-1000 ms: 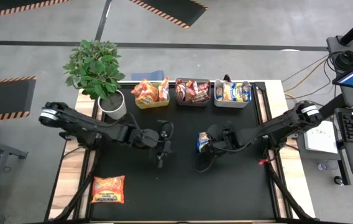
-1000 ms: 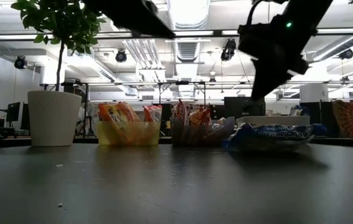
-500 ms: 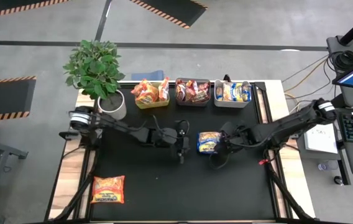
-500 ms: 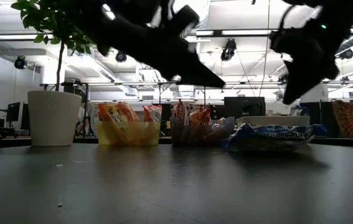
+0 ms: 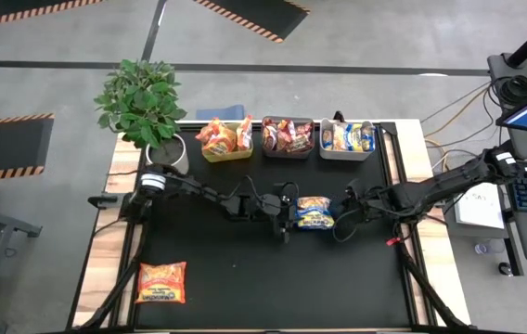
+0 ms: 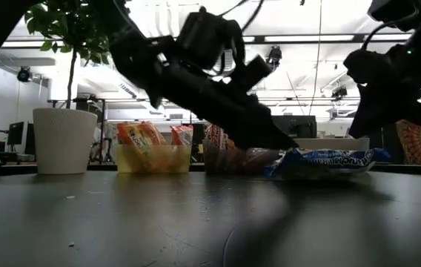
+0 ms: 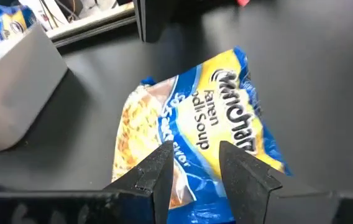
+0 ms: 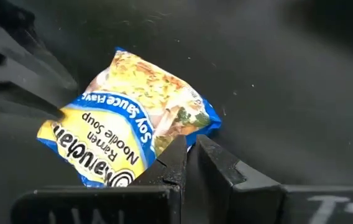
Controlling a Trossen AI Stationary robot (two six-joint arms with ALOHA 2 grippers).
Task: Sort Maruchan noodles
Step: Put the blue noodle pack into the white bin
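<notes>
A blue-and-yellow Maruchan packet (image 5: 314, 213) lies flat on the black table (image 5: 217, 288). It also shows in the left wrist view (image 7: 220, 143) and the right wrist view (image 8: 133, 134). My left gripper (image 5: 288, 221) is open at the packet's left end, one finger on either side of its edge (image 7: 192, 167). My right gripper (image 5: 341, 221) hangs just right of the packet, apart from it, with a narrow gap between its fingers (image 8: 191, 152). An orange packet (image 5: 161, 282) lies flat near the table's near-left corner. My left gripper comes slanting down from the table's left at the packet's left end (image 6: 293, 154). Whether its fingertips touch the wrapper, I cannot tell. The packet rests flat on the table.
Three bins stand along the far edge: a yellow-green one (image 5: 226, 152) with orange packets, a dark one (image 5: 287, 148) with red packets, and a grey one (image 5: 347, 150) with blue-and-yellow packets. A potted plant (image 5: 165, 154) stands at the far-left corner.
The right gripper was above the blue-and-yellow packet. It has drawn back toward the table's right edge. The packet still lies flat, in the same place. The left gripper has swept toward the right and come down at the packet's left end.
</notes>
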